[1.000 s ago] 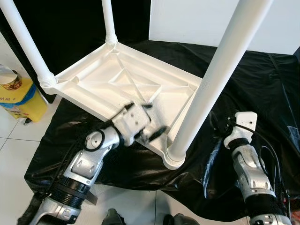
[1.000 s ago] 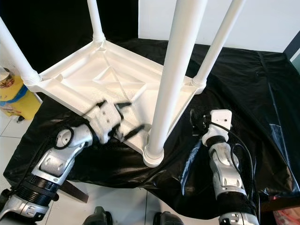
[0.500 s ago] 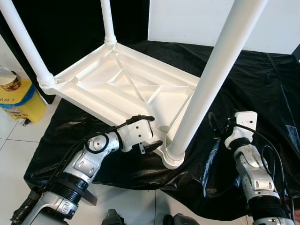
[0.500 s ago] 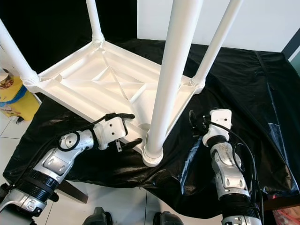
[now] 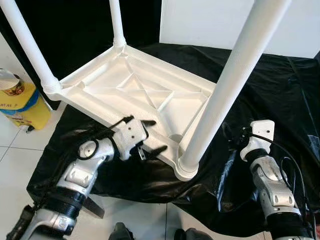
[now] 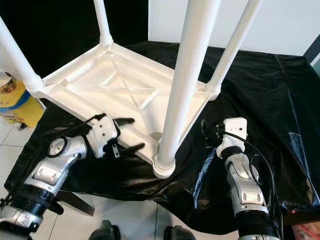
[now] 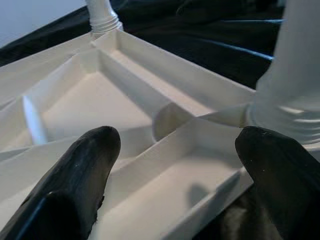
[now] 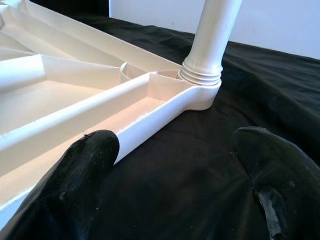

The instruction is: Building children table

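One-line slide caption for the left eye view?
Left pincer, open, at the near edge of the upturned white table on black sheeting; right pincer alongside.

Faint dark lettering runs across a yellow and blue container (image 5: 20, 106) on the floor at far left, too small to read. A round label tops a cup (image 5: 9, 83) there, also unreadable.

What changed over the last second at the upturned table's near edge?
The left gripper drew back slightly toward the robot along the table's near rim, fingers open, gripping nothing. The upside-down table, its four legs and the right gripper beside the right edge stayed put.
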Motion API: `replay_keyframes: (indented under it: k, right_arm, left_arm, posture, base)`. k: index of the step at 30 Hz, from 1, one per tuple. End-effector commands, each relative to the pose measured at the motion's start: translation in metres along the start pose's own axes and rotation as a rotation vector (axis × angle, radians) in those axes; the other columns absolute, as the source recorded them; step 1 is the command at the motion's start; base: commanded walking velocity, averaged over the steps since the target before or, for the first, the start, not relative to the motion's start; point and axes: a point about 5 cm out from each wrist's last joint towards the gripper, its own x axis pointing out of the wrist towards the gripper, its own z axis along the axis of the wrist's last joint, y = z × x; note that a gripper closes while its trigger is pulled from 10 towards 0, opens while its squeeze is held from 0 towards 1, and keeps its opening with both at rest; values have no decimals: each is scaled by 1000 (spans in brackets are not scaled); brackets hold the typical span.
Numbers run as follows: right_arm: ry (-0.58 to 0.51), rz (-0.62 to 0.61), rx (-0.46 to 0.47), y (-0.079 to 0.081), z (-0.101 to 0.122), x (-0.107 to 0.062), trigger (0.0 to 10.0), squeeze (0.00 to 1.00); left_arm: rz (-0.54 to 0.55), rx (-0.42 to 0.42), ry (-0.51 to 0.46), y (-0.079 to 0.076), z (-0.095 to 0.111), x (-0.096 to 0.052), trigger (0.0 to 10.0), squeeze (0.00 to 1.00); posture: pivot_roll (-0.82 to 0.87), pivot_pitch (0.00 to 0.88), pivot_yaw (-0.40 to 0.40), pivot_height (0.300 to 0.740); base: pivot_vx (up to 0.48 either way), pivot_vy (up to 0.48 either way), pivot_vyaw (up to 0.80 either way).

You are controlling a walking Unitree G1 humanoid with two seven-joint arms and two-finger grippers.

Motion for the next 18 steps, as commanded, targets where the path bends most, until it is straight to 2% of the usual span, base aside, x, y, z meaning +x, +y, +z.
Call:
replay_keyframes:
  k: [1,3,4,7,11,18]
  right_arm:
    - [25,-6,1,-4,-4,-4,10000,0]
    - [31,-4,1,-4,-5,-5,10000,0]
    - [31,-4,1,-4,-5,-5,10000,0]
    - [35,2,1,-3,-5,-5,10000,0]
    - [33,7,3,-1,-4,-4,10000,0]
    - [29,4,7,0,-3,-6,10000,0]
  left_arm:
    - [-32,-5,-8,-3,1,0,10000,0]
    - [-102,-4,21,-12,-3,-2,10000,0]
    - [-102,-4,21,-12,-3,-2,10000,0]
    - [-161,35,109,-19,-16,0,10000,0]
    - [-170,57,171,-13,-25,4,10000,0]
    - [-185,71,215,-8,-28,3,10000,0]
  posture:
    - [23,99,-69,740]
    - [23,99,-68,740]
    - [23,99,-68,740]
    - [23,98,-67,740]
    - [17,96,-56,740]
    - [32,98,-39,740]
  base:
    - [0,0,0]
    - [0,0,0]
    - [0,0,0]
    - [0,0,0]
    - [0,0,0]
    - [0,0,0]
